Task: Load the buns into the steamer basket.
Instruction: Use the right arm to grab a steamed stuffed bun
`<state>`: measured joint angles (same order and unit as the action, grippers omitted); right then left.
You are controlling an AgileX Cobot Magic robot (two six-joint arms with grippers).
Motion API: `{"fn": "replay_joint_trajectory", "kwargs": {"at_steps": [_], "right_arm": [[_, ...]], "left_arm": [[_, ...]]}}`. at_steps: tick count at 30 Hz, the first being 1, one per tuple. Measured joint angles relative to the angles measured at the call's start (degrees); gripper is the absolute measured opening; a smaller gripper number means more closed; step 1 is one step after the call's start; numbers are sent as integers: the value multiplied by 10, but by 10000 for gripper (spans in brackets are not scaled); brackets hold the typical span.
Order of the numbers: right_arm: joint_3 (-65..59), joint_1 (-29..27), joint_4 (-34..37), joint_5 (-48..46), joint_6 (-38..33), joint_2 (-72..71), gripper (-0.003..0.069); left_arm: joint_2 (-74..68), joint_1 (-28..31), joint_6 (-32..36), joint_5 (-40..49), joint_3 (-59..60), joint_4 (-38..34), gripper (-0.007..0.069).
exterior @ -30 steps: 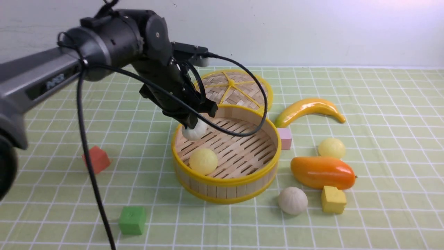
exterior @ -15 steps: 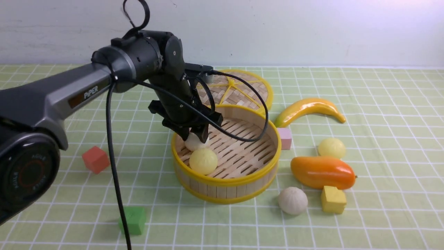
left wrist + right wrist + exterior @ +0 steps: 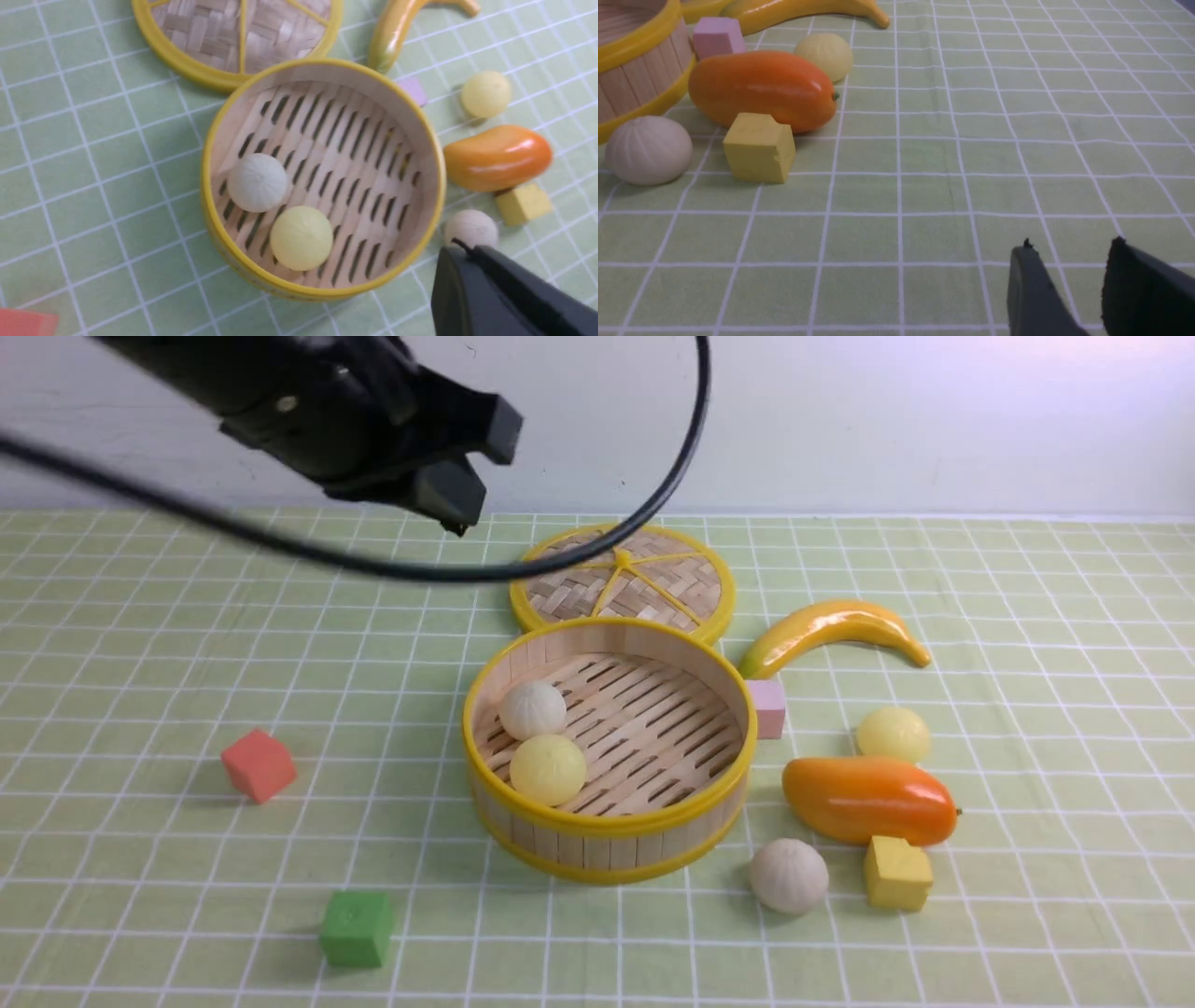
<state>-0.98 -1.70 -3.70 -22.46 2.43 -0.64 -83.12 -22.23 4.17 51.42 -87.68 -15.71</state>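
One white bun point(image 3: 532, 709) and one yellow bun point(image 3: 548, 769) sit in the steamer basket point(image 3: 607, 847) — a second white bun point(image 3: 789, 875) and second yellow bun point(image 3: 893, 734) lie outside by the mango point(image 3: 864, 798). The left gripper point(image 3: 455, 507) is pinched tight, the right gripper point(image 3: 1071, 248) part open — both empty.

No legible txt, labels or nos. in view.

left gripper point(image 3: 460, 249) cropped at corner, right gripper point(image 3: 1071, 243) cut by lower edge, steamer basket point(image 3: 635, 70) mostly outside right wrist view, pink cube point(image 3: 413, 91) half behind basket rim, red cube point(image 3: 23, 322) a sliver
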Motion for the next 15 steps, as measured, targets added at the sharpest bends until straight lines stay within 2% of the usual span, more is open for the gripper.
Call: {"fn": "replay_joint_trajectory", "kwargs": {"at_steps": [3, 4, 5, 6, 7, 10, 12, 15], "right_arm": [[0, 0, 0, 0, 0, 0, 239], [0, 0, 0, 0, 0, 0, 239], [0, 0, 0, 0, 0, 0, 239], [0, 0, 0, 0, 0, 0, 239], [0, 0, 0, 0, 0, 0, 239], [-1, 0, 7, 9, 8, 0, 239], [-3, 0, 37, 20, 26, 0, 239], [-6, 0, 129, 81, 93, 0, 239]], "left_arm": [[128, 0, 26, -93, 172, -36, -13], [135, 0, 27, -100, 172, -38, -13], [209, 0, 41, -159, 283, -48, -13], [225, 0, 44, -171, 294, -50, -13], [294, 0, 53, -215, 380, -59, -13], [418, 0, 69, -283, 512, -80, -13], [470, 0, 74, -309, 565, -92, -13], [598, 0, 80, -364, 654, -118, -13]]}}
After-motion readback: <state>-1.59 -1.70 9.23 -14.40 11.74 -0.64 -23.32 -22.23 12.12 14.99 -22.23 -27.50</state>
